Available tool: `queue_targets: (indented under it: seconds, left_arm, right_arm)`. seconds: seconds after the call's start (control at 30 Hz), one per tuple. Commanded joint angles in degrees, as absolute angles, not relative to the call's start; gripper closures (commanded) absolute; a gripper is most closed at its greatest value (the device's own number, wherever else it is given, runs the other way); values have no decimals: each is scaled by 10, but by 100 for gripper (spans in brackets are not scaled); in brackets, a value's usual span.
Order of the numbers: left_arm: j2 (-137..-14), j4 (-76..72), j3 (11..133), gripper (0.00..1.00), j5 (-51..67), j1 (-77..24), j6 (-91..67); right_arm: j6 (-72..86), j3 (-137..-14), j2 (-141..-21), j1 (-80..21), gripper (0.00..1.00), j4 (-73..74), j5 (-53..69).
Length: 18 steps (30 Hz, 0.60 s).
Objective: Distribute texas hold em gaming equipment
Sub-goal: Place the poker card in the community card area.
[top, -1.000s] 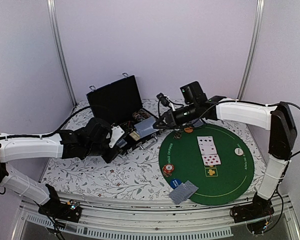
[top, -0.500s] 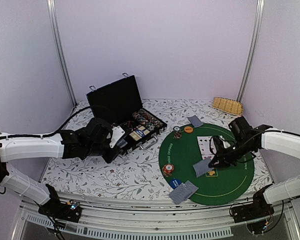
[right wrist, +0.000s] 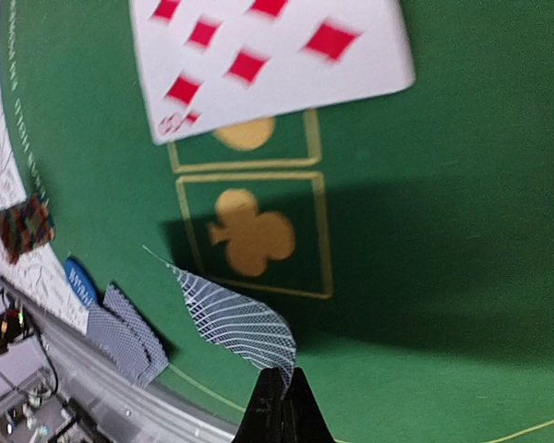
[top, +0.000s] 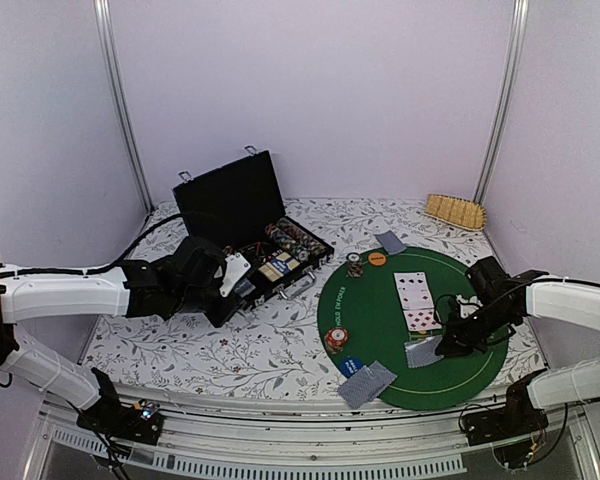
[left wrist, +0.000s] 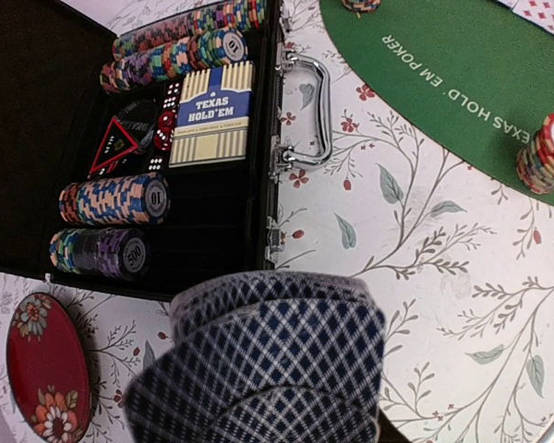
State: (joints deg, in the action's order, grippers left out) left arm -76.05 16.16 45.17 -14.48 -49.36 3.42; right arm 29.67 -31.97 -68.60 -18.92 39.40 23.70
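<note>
Since dealing went card by card, I had the right gripper [right wrist: 282, 386] pinching one grey-blue-backed playing card [right wrist: 235, 318] over the round green felt mat [top: 370, 300].

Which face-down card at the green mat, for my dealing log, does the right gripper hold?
The bent card at the mat's near right, pinched in the right gripper; the far-edge card and near-edge pair lie free.
</note>
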Motion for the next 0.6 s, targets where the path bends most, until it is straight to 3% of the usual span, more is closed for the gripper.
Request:
queue_targets:
  seconds: [0.0, 0.33, 0.57]
  left_arm:
    - [-758, 146, 460, 65, -146, -502, 34]
    - [-756, 145, 461, 65, -143, -502, 35]
    - [-758, 145, 462, 65, -142, -503, 37]
  right_arm:
    - [331, -312, -653, -174, 98, 369, 163]
    - [325, -287, -684, -158, 97, 332, 196]
    - [313, -291, -703, -158, 91, 323, 204]
